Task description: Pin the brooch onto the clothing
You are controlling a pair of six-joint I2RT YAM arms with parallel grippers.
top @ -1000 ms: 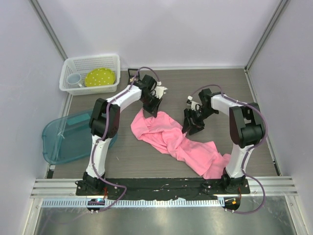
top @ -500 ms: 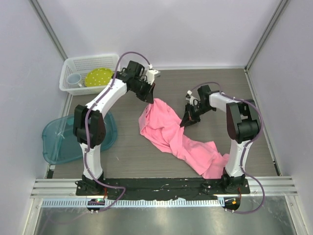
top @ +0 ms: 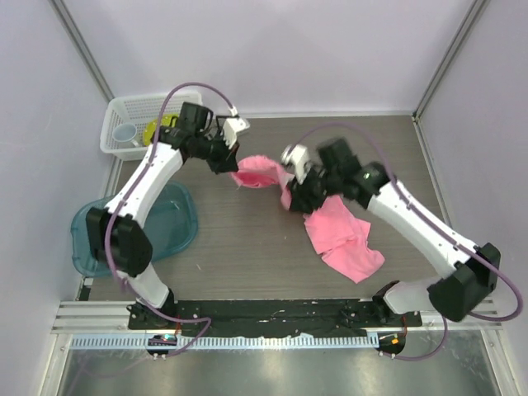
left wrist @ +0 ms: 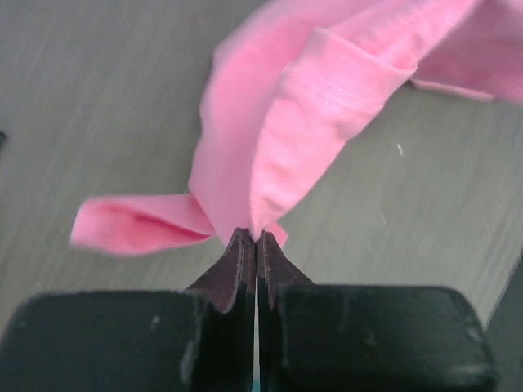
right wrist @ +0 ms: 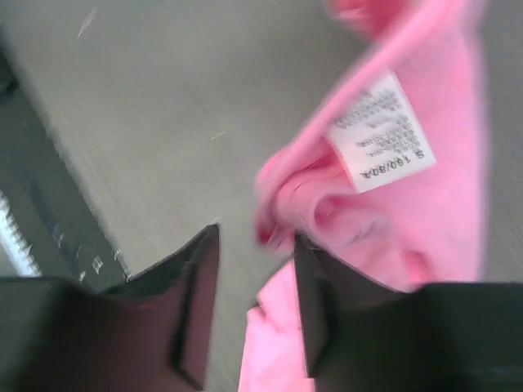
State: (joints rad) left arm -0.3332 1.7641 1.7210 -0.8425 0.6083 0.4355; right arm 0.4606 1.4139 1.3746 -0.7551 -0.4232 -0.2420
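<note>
The pink T-shirt (top: 338, 235) lies crumpled across the middle of the table. My left gripper (top: 233, 167) is shut on a fold at its far left end and holds that end up; in the left wrist view the jaws (left wrist: 252, 237) pinch the fabric (left wrist: 270, 122) at their tips. My right gripper (top: 293, 198) is over the middle of the shirt. In the right wrist view it (right wrist: 257, 237) is open, with pink cloth (right wrist: 441, 229) bunched against its right finger and partly in the gap. The white collar label (right wrist: 380, 135) shows just beyond. The brooch is out of view.
A white basket (top: 124, 115) with a yellow plate and a cup stands at the back left. A teal tray (top: 107, 239) lies at the left edge, under the left arm. Walls close in the table on both sides.
My left gripper has pulled its end of the shirt up and to the back left. My right arm has risen well above the table, moving slightly left and back. The shirt has bunched shorter.
</note>
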